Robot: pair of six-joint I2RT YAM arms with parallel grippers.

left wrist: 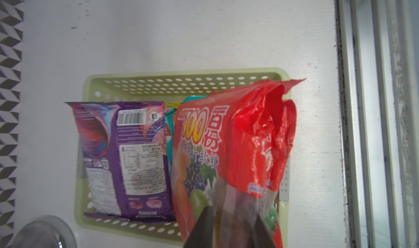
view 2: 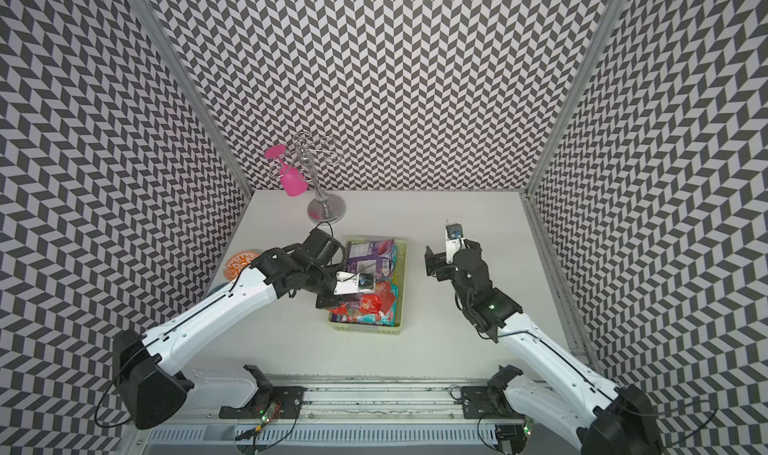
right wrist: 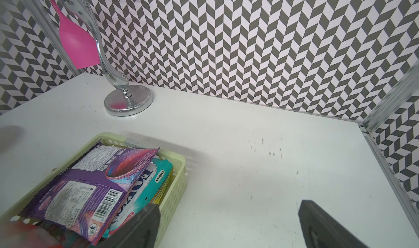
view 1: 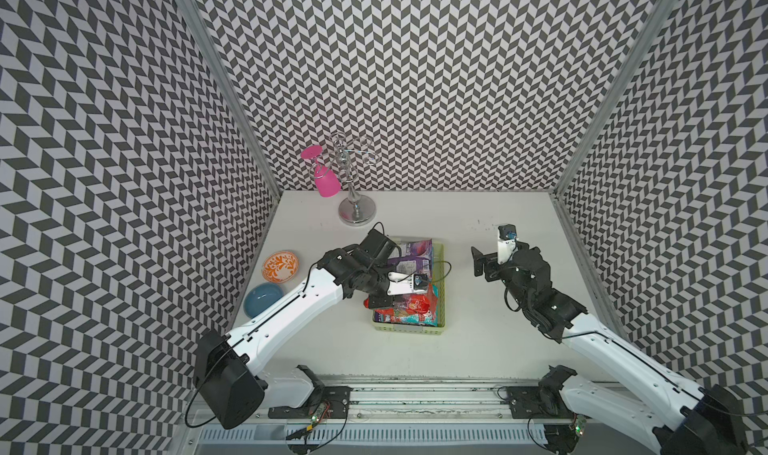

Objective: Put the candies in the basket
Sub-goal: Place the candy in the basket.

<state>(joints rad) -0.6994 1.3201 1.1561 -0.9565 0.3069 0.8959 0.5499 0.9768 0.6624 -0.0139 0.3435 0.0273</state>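
Far left edge: orange-and-white bowl (view 1: 280, 266) and blue dish (view 1: 262, 300) sit close to the left wall, near each other but apart. Your left arm (view 1: 291, 311) passes right beside the dish and covers a bit of its rim.
Back left corner: chrome glass stand (view 1: 356, 212) with a pink glass (view 1: 326, 182) hung upside down on it, close to the back wall. There's a strip of bare table between its base and the basket (view 1: 409, 329).
Left gripper (left wrist: 233, 215): over the near half of the basket, fingers partly apart with the red bag (left wrist: 238, 140) between them. You can't tell from any view whether they actually pinch it. Both top views hide the fingers under the wrist.
Basket: mid-table, pale green, with free table on every side.
Candies: all in or over the basket. The purple bag (view 1: 409, 254) lies back-side up at the far end, one corner poking past the rim. The teal bag (right wrist: 156, 178) is underneath, mostly covered. A yellow sliver beside it is too small to make out.
Right gripper (view 1: 492, 259): fingers wide apart, nothing between them, above bare table to the right of the basket and clear of it.
Right side: your biggest open room, bare table (view 1: 478, 340) out to the aluminium rail (view 1: 584, 261) by the right wall, with only small scuffs.
Front edge: your right arm's elbow is cut off at the frame.
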